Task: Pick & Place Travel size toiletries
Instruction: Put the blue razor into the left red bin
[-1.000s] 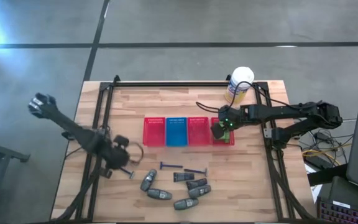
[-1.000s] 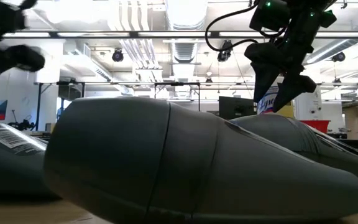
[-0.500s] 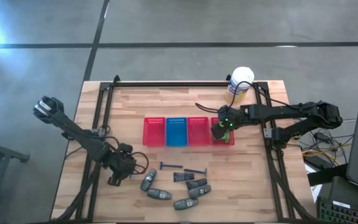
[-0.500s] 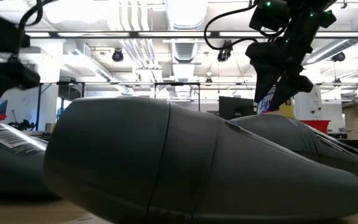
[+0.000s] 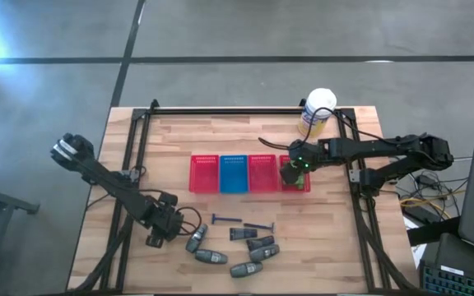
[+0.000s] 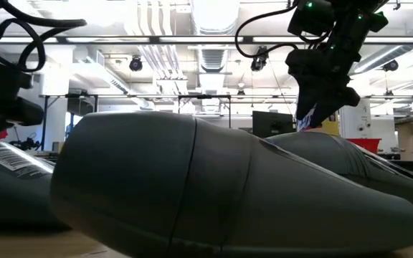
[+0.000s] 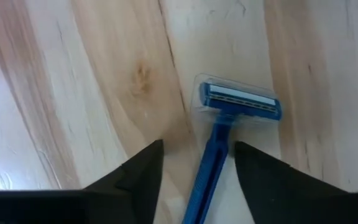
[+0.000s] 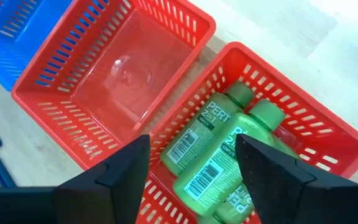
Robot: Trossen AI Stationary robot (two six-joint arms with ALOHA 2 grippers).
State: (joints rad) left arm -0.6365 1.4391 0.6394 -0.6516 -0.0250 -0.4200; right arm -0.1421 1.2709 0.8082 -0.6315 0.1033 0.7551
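My left gripper [image 5: 161,230] is low over the near-left part of the table, open. In its wrist view its fingers [image 7: 197,149] stand on either side of a blue razor's [image 7: 241,102] handle; the razor lies flat on the wood. My right gripper [image 5: 293,174] [image 8: 192,146] hangs open above the rightmost red basket [image 8: 328,134], in which green bottles [image 8: 210,149] lie on their sides. Grey oval bottles [image 5: 212,257], small dark bottles [image 5: 259,242] and two razors [image 5: 225,219] lie near the near edge. One grey bottle [image 6: 228,193] fills the low view.
A row of mesh baskets stands mid-table: red [image 5: 204,173], blue [image 5: 232,173], red [image 5: 262,173], then the red one with the bottles. A white-and-yellow canister [image 5: 319,111] stands at the far right corner. Black frame rails [image 5: 134,164] run along both table sides.
My left gripper has swung toward the near edge and a little to the right, coming down over the razor at the near left. In the low view my right gripper's fingers have drawn closer together above the basket; the arm has stayed in place.
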